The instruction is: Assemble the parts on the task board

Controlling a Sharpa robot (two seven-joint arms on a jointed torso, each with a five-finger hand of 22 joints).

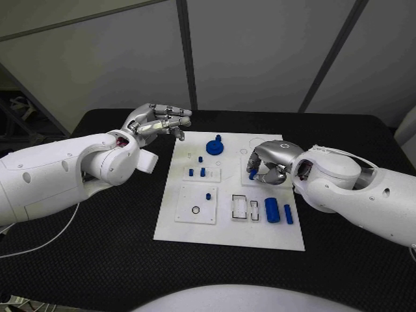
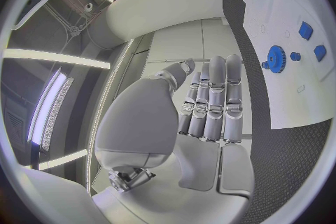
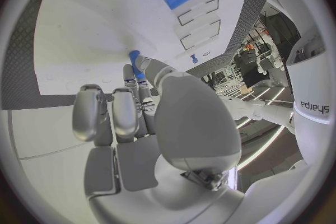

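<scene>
- We see the left hand (image 1: 158,121) raised over the black desk (image 1: 95,260) just off the far left corner of the white board (image 1: 229,237). Its fingers lie straight and side by side in the left wrist view, and it holds nothing.
- The board lies in the middle of the desk, between the two arms.
- On the board we count one blue gear (image 1: 214,147) near its far edge, with a small knob on top.
- Nearer the robot from the gear we count three small blue pegs (image 1: 201,172), two of them on a raised white square, and one more blue peg (image 1: 210,195) on a second white square nearer still.
- On that second square we also count one small dark ring (image 1: 195,210).
- To the right we count two dark rectangular outlines (image 1: 240,207) on the board.
- Beside them we count two blue cylinders lying flat: a thick one (image 1: 272,210) and a thin one (image 1: 288,214), just apart.
- The right hand (image 1: 269,162) is low over the right half of the board and pinches a small blue piece (image 1: 253,174) between thumb and fingertip; that piece's tip touches the board in the right wrist view.
</scene>
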